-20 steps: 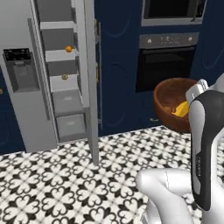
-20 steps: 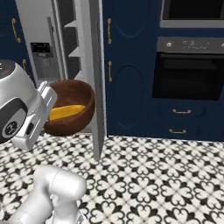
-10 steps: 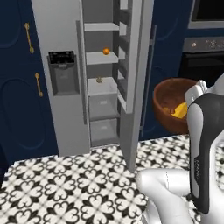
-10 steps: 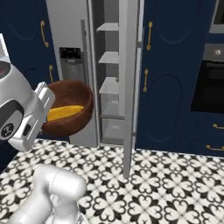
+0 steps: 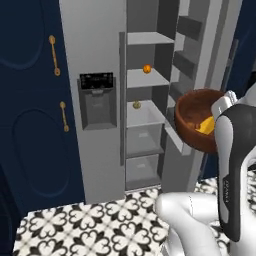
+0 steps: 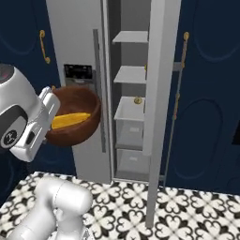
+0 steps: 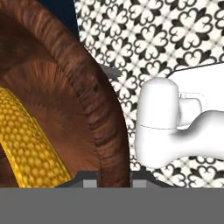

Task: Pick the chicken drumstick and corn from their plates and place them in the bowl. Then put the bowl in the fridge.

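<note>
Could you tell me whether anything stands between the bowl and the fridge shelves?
Nothing visible does. The bowl, holding the corn, hangs in front of the open fridge; its door is swung aside.

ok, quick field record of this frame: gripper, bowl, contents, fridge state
gripper: shut on the rim of the bowl, one finger on each side of the wall
bowl: held up off the floor, in front of the fridge
contents: corn lies inside; drumstick can't be made out
fridge: door open, white shelves exposed, two small items on them
placement: bowl not yet on a shelf
</note>
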{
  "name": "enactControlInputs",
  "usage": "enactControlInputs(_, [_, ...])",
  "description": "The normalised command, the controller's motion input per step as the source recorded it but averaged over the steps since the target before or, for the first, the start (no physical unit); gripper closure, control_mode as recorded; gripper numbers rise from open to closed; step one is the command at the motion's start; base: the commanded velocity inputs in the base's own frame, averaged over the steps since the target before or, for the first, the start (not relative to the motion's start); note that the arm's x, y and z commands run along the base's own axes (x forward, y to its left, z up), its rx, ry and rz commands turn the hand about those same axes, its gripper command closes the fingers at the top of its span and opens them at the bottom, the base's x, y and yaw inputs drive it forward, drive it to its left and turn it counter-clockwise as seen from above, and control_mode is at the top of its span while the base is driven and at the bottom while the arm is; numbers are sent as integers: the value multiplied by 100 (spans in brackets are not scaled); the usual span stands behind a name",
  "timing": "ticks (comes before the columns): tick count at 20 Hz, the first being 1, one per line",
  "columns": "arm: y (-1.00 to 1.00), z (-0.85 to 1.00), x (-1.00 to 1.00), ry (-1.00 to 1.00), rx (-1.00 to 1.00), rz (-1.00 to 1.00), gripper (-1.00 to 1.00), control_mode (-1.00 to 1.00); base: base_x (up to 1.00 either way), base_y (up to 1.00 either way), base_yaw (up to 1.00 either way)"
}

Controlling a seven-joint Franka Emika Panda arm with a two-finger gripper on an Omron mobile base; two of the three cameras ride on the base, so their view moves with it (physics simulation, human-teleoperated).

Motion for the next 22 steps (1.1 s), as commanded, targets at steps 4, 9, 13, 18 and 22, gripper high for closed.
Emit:
enactControlInputs(4, [0, 0, 0, 0, 0, 0, 100, 100, 96, -10, 0])
enactControlInputs(9, [0, 0, 0, 0, 0, 0, 100, 100, 93, 2, 0])
enactControlInputs(13, [0, 0, 0, 0, 0, 0, 100, 100, 24, -52, 3])
enactControlInputs(18, [0, 0, 0, 0, 0, 0, 100, 100, 85, -8, 9])
enactControlInputs(22, [0, 0, 0, 0, 0, 0, 100, 100, 77, -4, 11])
